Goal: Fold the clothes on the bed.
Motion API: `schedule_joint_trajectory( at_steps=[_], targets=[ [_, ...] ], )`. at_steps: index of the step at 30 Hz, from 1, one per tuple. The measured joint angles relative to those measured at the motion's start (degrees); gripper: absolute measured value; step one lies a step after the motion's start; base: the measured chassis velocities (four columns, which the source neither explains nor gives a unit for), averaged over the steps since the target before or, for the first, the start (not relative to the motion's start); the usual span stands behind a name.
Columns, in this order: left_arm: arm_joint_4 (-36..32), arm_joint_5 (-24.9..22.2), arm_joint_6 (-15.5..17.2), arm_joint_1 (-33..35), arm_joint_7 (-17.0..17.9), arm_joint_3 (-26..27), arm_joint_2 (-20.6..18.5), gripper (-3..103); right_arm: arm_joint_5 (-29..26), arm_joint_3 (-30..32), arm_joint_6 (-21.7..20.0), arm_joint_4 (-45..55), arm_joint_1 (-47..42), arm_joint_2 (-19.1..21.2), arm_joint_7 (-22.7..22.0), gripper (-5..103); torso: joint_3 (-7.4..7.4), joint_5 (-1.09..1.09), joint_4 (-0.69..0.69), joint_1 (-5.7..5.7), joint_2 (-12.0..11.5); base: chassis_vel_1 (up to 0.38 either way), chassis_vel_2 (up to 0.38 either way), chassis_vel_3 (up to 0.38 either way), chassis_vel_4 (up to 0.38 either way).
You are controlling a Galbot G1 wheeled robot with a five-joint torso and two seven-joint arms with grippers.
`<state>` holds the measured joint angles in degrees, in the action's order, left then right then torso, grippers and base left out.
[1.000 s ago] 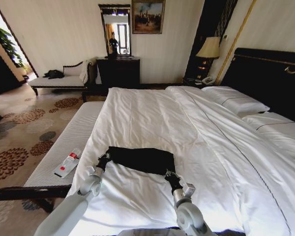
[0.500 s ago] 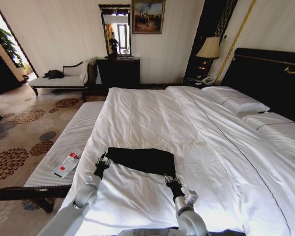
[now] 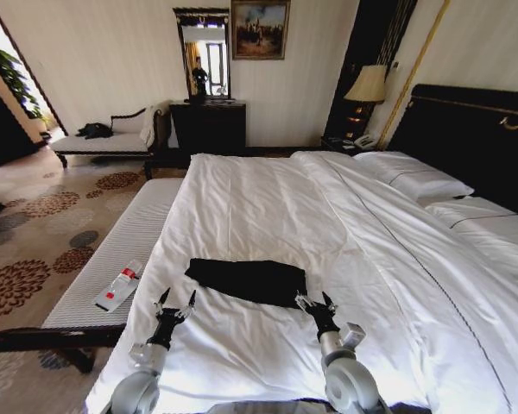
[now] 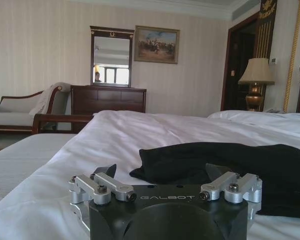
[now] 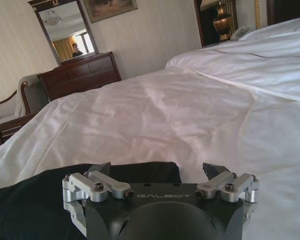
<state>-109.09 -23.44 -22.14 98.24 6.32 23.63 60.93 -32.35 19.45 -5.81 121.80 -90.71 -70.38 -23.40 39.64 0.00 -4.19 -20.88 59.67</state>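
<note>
Here, jaws spread wide on both sides, holding nothing. Left gripper [image 3: 174, 301] just off the near left corner of the T-shirt [image 3: 248, 279], fingertips clear of the cloth, above the white duvet. Right gripper [image 3: 314, 302] beside the near right corner, likewise apart from the fabric, though close.

T-shirt folded into a flat black band, lying on the bed [image 3: 268, 207] near its foot and toward the robot's left half. Long axis across the bed, left to right, slightly slanted: left end farther from the robot, right end nearer. No lettering visible on the upper face.

From the left wrist, left gripper [image 4: 167, 176] low over the duvet, the T-shirt [image 4: 225, 165] just ahead, a rumpled black fold with a loose, rounded near edge, and the bed [image 4: 115, 135] stretching beyond. From the right wrist, right gripper [image 5: 157, 170] with the T-shirt [image 5: 35, 195] off to one side and partly under the gripper body, the bed [image 5: 180, 110] smooth ahead.

From the head alone: a striped bench [image 3: 121, 250] along the left of the bed with a small red-and-white packet [image 3: 118, 289] on it, pillows [image 3: 414, 179] at the dark headboard [image 3: 475, 138], a lamp [image 3: 366, 84] beyond.
</note>
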Motion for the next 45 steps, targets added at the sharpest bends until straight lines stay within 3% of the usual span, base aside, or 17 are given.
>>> schedule_joint_trajectory(
  at_steps=[9,25,34,40,45],
  targets=[
    [-7.0,4.4,-3.4,9.1,-1.7,1.5,1.0,100,-0.4,-2.2,-1.2,-4.1,6.6,-0.6,-0.7,100,0.0,0.0,0.0,0.0,0.0,0.0,0.0,0.0,0.0],
    [-16.8,9.5,-7.1,23.6,-1.7,6.6,3.3,100,3.6,-10.7,-1.4,-13.8,20.9,4.6,0.8,100,0.01,0.0,0.01,0.0,0.0,0.0,0.0,0.0,0.0],
    [-17.1,9.8,-6.6,24.3,-1.5,6.9,3.6,100,3.9,-16.5,-0.7,-17.4,26.9,4.5,1.5,100,0.01,-0.02,0.0,-0.01,0.0,0.0,0.0,0.0,0.0],
    [-17.1,9.7,-6.5,24.2,-1.4,6.9,3.6,100,6.0,-22.2,0.6,-21.8,30.1,2.3,2.6,100,0.01,-0.01,0.0,-0.01,0.0,0.0,0.0,0.0,0.0],
    [-17.0,9.7,-6.5,24.1,-1.4,6.8,3.6,100,7.8,-26.0,3.4,-30.8,31.2,1.1,4.8,100,0.01,-0.01,0.0,-0.01,0.0,0.0,0.0,0.0,0.0]
  ],
)
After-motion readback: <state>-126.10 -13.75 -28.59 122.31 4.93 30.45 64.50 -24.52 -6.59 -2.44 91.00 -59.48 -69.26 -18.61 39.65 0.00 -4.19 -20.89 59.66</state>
